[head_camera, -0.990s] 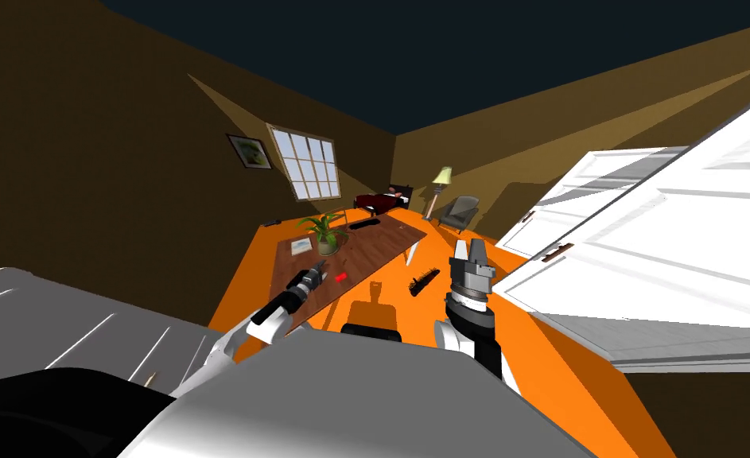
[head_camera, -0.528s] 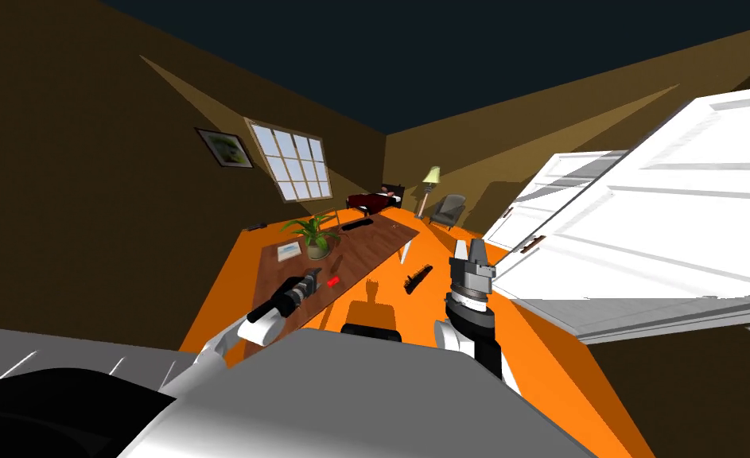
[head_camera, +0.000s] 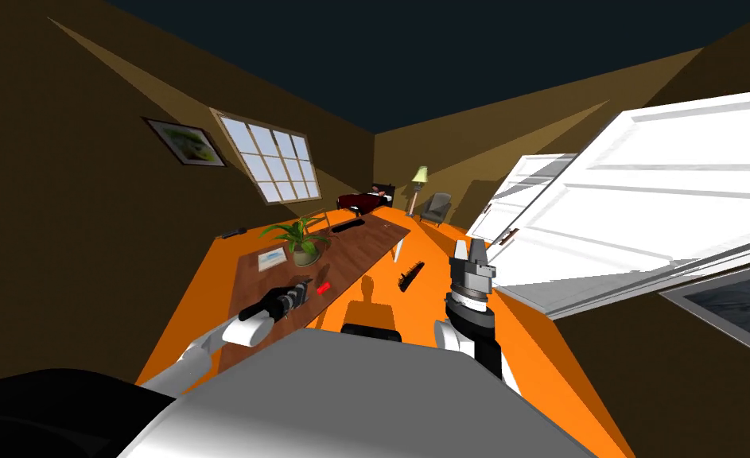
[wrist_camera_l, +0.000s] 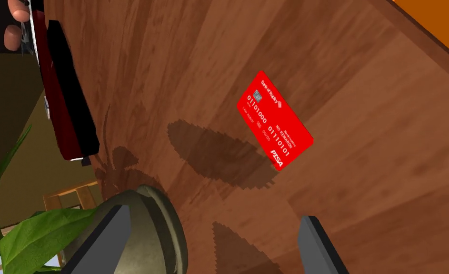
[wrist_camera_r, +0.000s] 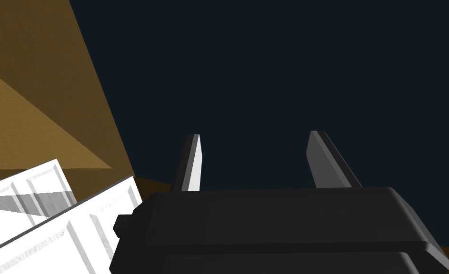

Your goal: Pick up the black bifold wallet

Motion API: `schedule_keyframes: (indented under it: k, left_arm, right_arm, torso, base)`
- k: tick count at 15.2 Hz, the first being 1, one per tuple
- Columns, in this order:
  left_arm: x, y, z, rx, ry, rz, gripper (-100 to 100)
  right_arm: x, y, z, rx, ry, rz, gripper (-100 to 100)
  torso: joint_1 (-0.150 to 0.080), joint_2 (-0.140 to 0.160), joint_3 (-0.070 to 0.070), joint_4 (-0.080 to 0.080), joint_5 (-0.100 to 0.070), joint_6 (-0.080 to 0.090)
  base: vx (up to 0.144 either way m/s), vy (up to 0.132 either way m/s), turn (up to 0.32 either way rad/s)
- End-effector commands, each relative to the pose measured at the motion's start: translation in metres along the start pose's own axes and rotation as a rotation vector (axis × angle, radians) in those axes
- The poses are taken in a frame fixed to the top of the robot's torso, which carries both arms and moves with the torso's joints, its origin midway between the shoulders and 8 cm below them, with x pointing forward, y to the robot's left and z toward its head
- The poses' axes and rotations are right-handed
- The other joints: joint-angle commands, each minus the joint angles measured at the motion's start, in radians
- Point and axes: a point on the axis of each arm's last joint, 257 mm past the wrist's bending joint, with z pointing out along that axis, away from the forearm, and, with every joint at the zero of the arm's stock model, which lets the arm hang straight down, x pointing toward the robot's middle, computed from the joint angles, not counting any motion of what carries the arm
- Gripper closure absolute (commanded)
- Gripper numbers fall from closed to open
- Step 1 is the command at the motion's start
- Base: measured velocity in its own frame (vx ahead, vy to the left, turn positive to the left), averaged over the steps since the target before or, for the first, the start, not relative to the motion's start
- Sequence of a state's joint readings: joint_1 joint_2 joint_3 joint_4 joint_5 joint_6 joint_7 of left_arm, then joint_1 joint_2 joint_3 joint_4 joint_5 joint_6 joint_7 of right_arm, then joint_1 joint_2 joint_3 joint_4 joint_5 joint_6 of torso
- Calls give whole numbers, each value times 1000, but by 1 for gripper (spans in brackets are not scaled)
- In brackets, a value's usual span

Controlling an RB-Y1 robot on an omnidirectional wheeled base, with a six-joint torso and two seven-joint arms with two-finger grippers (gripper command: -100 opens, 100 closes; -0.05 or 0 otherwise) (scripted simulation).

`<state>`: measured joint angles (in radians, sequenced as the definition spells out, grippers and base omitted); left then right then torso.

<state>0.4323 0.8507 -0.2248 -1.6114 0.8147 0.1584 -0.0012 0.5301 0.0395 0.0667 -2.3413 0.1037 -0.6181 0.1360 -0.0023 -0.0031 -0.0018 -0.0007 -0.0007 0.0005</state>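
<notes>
Left gripper (head_camera: pixel 300 288) is hovering low over the near part of the brown wood-grain table (head_camera: pixel 357 254), fingers standing apart and gripping nothing. Black wallet (head_camera: pixel 347 227) is lying at the far end of the table by its left edge, past the potted plant (head_camera: pixel 297 241). Taking that long black thing for the wallet is my judgement from its shape. So the target is sitting well ahead of the left gripper, farther along the table and slightly right. The pot (wrist_camera_l: pixel 147 228) is standing just beside one finger on the left side, so it is probably crowding the reach. The wallet's long axis is running roughly along the table's length, about in line with the reach, so the fingers are likely needing to close across its short width. Left arm is clearly the nearer one. Right gripper (head_camera: pixel 471 250) is pointing up over the orange floor (head_camera: pixel 524 334) right of the table, fingers apart, empty. Red card (wrist_camera_l: pixel 274 120) is lying flat on the wood just ahead of the left gripper, reading "01101000 01110101" and "PISA". Its smaller print is too fine to trust.
</notes>
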Motion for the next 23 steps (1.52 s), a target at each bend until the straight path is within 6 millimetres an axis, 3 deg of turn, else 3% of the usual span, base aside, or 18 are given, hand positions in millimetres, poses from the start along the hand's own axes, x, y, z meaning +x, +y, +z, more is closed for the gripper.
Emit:
schedule_keyframes:
  k: [1,2,4,5,7,8,11,12,13,14,15,16,18,19,22,23]
  left_arm:
    - [-7,13,-4,-49,-6,-21,-100]
    - [-28,35,-9,-122,-34,-17,-100]
    - [-27,38,-9,-134,-30,-40,-100]
    - [-48,57,-17,-200,-58,-47,-100]
    - [-47,61,-18,-217,-55,-62,-100]
    - [-68,81,-28,-287,-85,-72,-100]
    - [-67,83,-29,-296,-82,-85,-100]
    - [-88,103,-41,-372,-113,-95,-100]
    - [-87,103,-41,-371,-111,-109,-100]
    - [-107,120,-55,-437,-143,-118,-100]
    - [-105,121,-56,-442,-140,-135,-100]
    - [-126,134,-70,-497,-174,-144,-100]
    - [-123,137,-71,-508,-169,-163,-100]
    - [-140,150,-87,-566,-199,-191,-100]
    - [-155,163,-105,-628,-227,-220,-100]
    - [-170,174,-122,-679,-258,-238,-100]
  right_arm:
    - [0,0,0,0,0,0,0]
    - [0,0,0,0,0,0,0]
    - [0,0,0,0,0,0,0]
    - [0,0,0,0,0,0,0]
    - [0,0,0,0,0,0,0]
    - [0,0,0,0,0,0,0]
    - [0,0,0,0,0,0,0]
    - [0,0,0,0,0,0,0]
    - [0,0,0,0,0,0,0]
    - [0,0,0,0,0,0,0]
    - [0,0,0,0,0,0,0]
    - [0,0,0,0,0,0,0]
    - [0,0,0,0,0,0,0]
    - [0,0,0,0,0,0,0]
    - [0,0,0,0,0,0,0]
    - [0,0,0,0,0,0,0]
  torso:
    - [0,0,0,0,0,0]
    - [0,1,0,0,0,-1]
    - [1,0,0,0,0,0]
    - [1,1,0,0,0,-1]
    - [0,1,0,0,0,0]
    - [0,1,1,0,0,-1]
    - [0,1,1,0,0,-1]
    - [1,2,1,0,0,-1]
    - [1,2,1,0,0,0]
    - [1,2,1,0,0,0]
    - [1,1,1,0,0,0]
    - [1,1,1,0,0,-1]
    - [1,0,0,0,0,0]
    - [1,1,1,0,0,-1]
    - [1,1,1,0,0,0]
    - [1,1,1,0,0,0]
  base:
    - [39,-8,-93]
    - [40,-11,-181]
    - [42,-6,-131]
    - [41,-12,-178]
    - [37,-10,-132]
    - [40,-14,-156]
    - [31,-4,-87]
    - [24,-7,-162]
    - [31,-4,-207]
    - [40,-5,-243]
    - [46,-1,-185]
    - [48,2,-189]
    - [40,7,-101]
    - [29,-1,-134]
    - [35,0,-182]
    - [39,10,-192]
